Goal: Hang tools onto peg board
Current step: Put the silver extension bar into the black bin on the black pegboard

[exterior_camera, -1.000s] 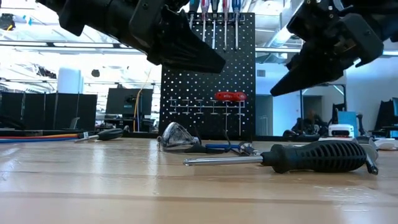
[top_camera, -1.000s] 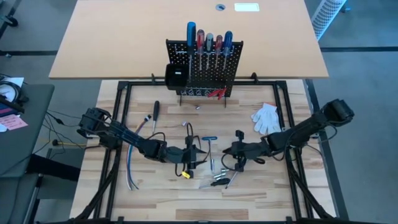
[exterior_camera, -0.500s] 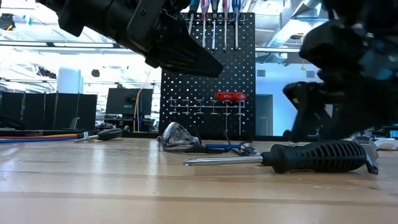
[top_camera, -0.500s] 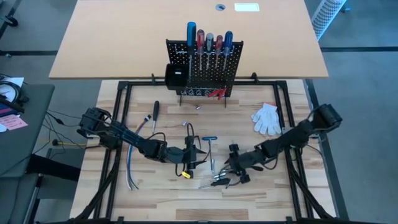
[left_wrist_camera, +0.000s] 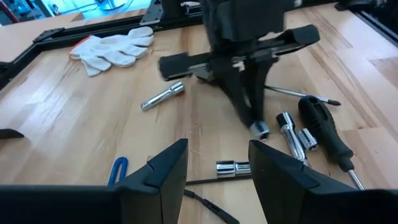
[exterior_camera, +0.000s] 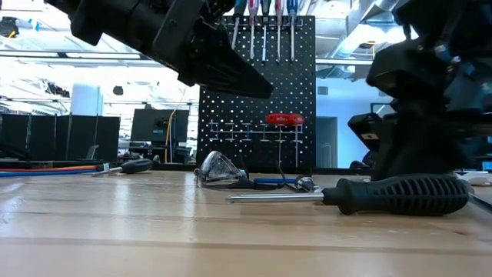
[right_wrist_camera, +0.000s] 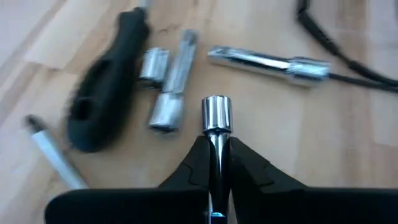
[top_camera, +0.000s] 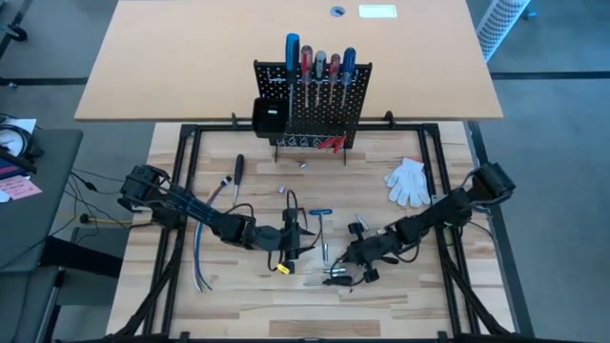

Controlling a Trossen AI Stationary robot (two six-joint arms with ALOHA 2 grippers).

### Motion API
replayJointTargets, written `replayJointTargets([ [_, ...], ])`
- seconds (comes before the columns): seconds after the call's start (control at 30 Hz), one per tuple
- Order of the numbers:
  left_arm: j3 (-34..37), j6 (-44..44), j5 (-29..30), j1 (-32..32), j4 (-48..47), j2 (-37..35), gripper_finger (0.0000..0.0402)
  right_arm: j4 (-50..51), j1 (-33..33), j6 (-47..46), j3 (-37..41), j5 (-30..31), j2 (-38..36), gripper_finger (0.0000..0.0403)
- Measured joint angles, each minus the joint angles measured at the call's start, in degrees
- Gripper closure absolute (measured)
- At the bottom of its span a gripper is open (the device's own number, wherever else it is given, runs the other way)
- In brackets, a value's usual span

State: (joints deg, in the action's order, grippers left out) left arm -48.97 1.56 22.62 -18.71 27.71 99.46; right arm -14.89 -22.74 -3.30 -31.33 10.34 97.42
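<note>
The black peg board [top_camera: 315,105] stands at the table's far side, with several screwdrivers upright in its top rail and red pliers [exterior_camera: 284,119] hanging on it. Loose tools lie at mid-table: a black-handled screwdriver [exterior_camera: 384,195] and silver socket bits [right_wrist_camera: 165,93]. My right gripper [top_camera: 351,265] reaches down beside that screwdriver, shut on a silver bit [right_wrist_camera: 216,115]. My left gripper [left_wrist_camera: 217,168] hovers open just left of the pile, with nothing between its fingers. My right gripper pinches the silver bit's thin shank [right_wrist_camera: 216,142] between its two fingers [right_wrist_camera: 245,168]. The bit's wider socket end [right_wrist_camera: 216,112] sticks out past the fingertips. The fingers slant down from the table's right and lie along the bit. Whether its end touches the table, I cannot tell.
A white glove [top_camera: 408,181] lies at the right, a bundle of cables [top_camera: 205,257] at the left near my left arm. Another dark screwdriver [top_camera: 238,176] and a blue-handled key [top_camera: 321,212] lie on the wood. A long silver extension [right_wrist_camera: 267,62] lies beyond the held bit.
My right gripper has sunk toward the table and gone toward its near edge, tipping its fingers downward, and now stands low beside the black-handled screwdriver. My left arm has kept still.
</note>
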Motion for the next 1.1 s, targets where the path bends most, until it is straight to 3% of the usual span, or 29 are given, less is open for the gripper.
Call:
replayJointTargets([
  [0.33, 0.0, 4.3, 0.4, -1.2, 0.5, 0.0, 0.0238, -1.9, 2.2, 0.6, 0.6, 15.7, -8.1, 0.0371],
  [0.57, 0.0, 12.1, -0.3, -1.9, 5.5, 0.0, 0.0238, -7.6, 1.2, 2.2, 0.7, 12.5, -14.1, 0.0371],
  [0.73, 0.0, 18.9, -8.4, -1.4, 6.5, 0.0, 0.0233, -8.1, 1.0, 2.5, 0.7, 11.8, -13.5, 0.0371],
  [0.87, 0.0, 20.7, -8.2, 0.5, 7.2, 0.0, 0.0211, -8.4, 1.2, 2.5, 0.7, 11.9, -12.6, 0.0369],
  [1.1, 0.0, 36.7, -7.5, 1.7, 9.2, 1.3, 0.0183, -9.8, 1.1, 2.5, 0.6, 11.8, -12.7, 0.0366],
])
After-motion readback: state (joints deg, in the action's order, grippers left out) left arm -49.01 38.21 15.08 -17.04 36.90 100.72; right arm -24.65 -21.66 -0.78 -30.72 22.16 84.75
